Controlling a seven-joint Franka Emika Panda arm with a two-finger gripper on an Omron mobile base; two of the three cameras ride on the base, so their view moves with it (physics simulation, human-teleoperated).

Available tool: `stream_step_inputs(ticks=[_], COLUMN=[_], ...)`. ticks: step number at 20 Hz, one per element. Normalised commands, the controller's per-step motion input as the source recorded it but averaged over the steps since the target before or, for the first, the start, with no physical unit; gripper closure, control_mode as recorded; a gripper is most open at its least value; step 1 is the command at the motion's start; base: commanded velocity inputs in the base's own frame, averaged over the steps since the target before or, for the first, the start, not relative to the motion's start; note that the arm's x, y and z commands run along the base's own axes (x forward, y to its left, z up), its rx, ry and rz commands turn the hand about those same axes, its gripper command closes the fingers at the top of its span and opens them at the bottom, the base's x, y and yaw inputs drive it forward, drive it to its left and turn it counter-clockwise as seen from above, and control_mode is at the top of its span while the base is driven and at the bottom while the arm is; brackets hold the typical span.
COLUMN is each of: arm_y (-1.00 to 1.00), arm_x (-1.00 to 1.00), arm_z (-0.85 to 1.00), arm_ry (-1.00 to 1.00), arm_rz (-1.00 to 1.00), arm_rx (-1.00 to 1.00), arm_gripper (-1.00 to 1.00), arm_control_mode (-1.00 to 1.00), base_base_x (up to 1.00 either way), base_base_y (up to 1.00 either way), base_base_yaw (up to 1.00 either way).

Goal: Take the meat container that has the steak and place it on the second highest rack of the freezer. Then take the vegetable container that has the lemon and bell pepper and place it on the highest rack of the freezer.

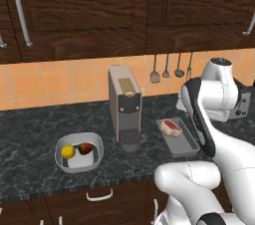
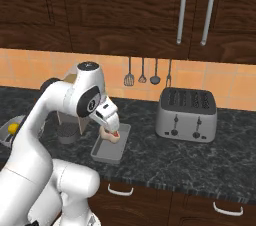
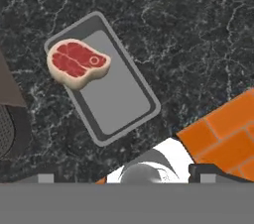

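left base view: the tray [image 1: 180, 139] lies on the dark worktop [image 1: 30, 134], right of the coffee maker [image 1: 124, 105], steak [image 1: 170, 127] at its far end. the bowl [image 1: 78, 152] sits left, holding lemon [image 1: 67, 152] and pepper [image 1: 85, 148].
right base view: the hand hangs over the tray [image 2: 107, 151]; toaster [image 2: 186, 114] right.
hand view: steak [image 3: 77, 62] overlaps the tray's [image 3: 121, 101] rim; whether the fingers are open, i cannot tell.

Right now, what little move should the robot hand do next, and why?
Probably lower the gripper toward the meat container's rim. The tray sits on the counter with the steak at one end, and the hand view looks down on it from above, nothing grasped.
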Motion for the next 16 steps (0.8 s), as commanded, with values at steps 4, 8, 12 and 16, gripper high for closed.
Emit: stream_step_inputs(ticks=[4,8,12,16], arm_y=[-0.5,-0.3,0.12,0.0], arm_x=[-0.14,-0.08,0.13,0.04], arm_z=[-0.41,-0.37,-0.49,-0.62], arm_ry=[0.13,0.01,0.04,0.17], arm_rz=[-0.38,-0.02,-0.07,-0.07], arm_rx=[0.15,0.22,0.0,0.0], arm_gripper=[-1.0,-1.0,-1.0,-1.0], arm_control_mode=[-1.0,-1.0,-1.0,-1.0], base_base_x=[0.0,0.0,0.0,0.0], base_base_y=[0.0,0.0,0.0,0.0], base_base_yaw=[0.0,0.0,0.0,0.0])
